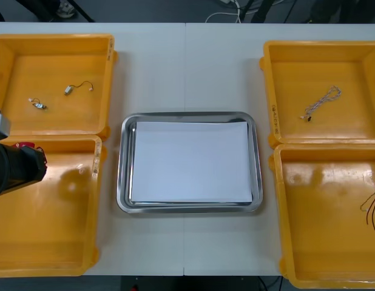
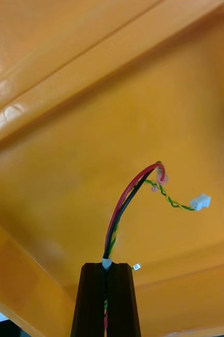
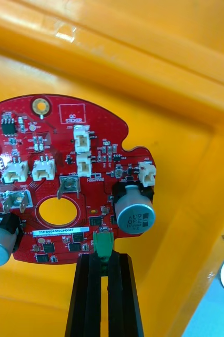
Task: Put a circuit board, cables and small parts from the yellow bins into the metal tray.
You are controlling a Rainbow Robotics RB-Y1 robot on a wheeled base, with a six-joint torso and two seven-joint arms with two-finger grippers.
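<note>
My left gripper is shut on a green connector at the edge of a round red circuit board, which it holds above the floor of the near left yellow bin. In the front view the left arm sits at the table's left edge, with a sliver of the board beside it. My right gripper is shut on a red and black cable with a green-yellow strand ending in a white plug. That cable hangs over the near right bin.
The metal tray, white inside, lies in the middle between the bins. The far left bin holds a small cable and a small metal part. In the far right bin lies a twisted blue and white cable.
</note>
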